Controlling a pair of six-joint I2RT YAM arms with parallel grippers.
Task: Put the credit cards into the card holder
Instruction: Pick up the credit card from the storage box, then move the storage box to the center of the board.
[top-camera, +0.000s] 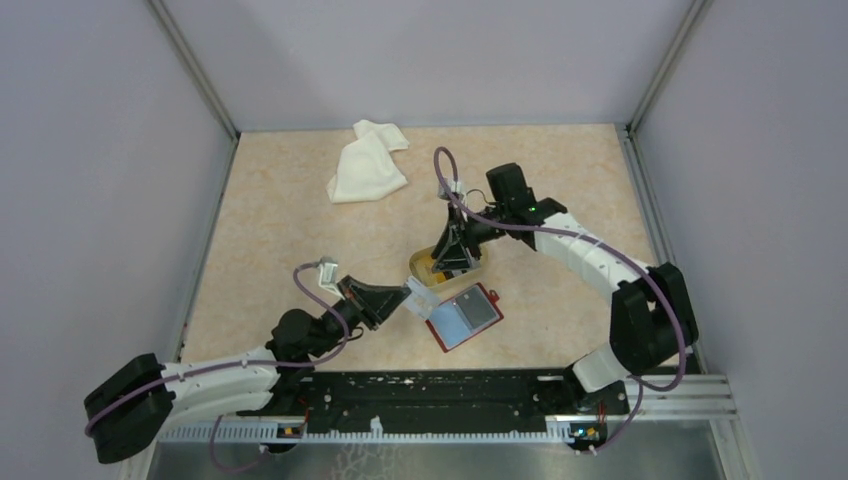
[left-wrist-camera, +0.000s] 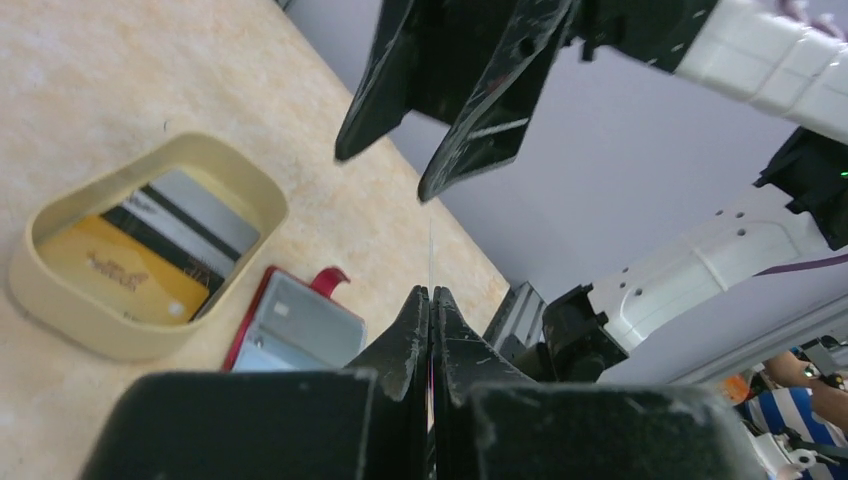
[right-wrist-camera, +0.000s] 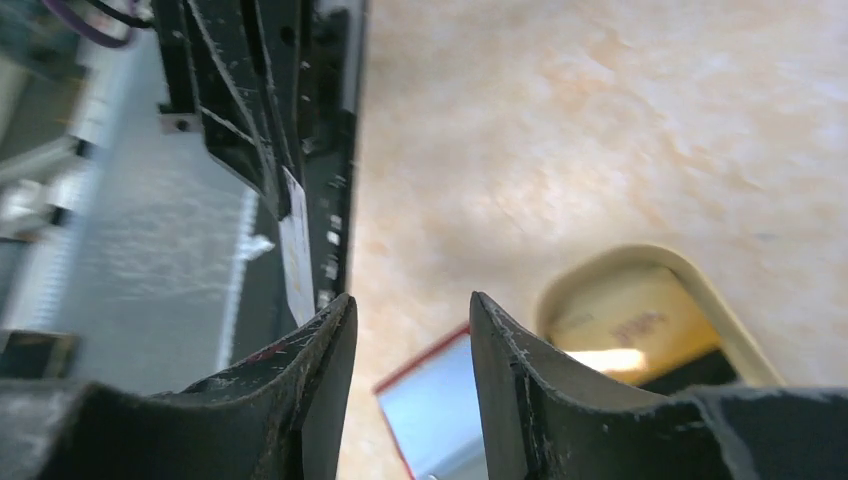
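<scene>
My left gripper is shut on a white credit card, held above the table. The left wrist view shows this card edge-on as a thin line. The red card holder lies open on the table just right of it, clear pockets up. My right gripper hovers open above the tan dish, with nothing between its fingers. In the dish lie a yellow-orange card and a dark-striped card.
A crumpled white cloth lies at the back of the table. Grey walls close in the left, right and far sides. The black base rail runs along the near edge. The two grippers are close together.
</scene>
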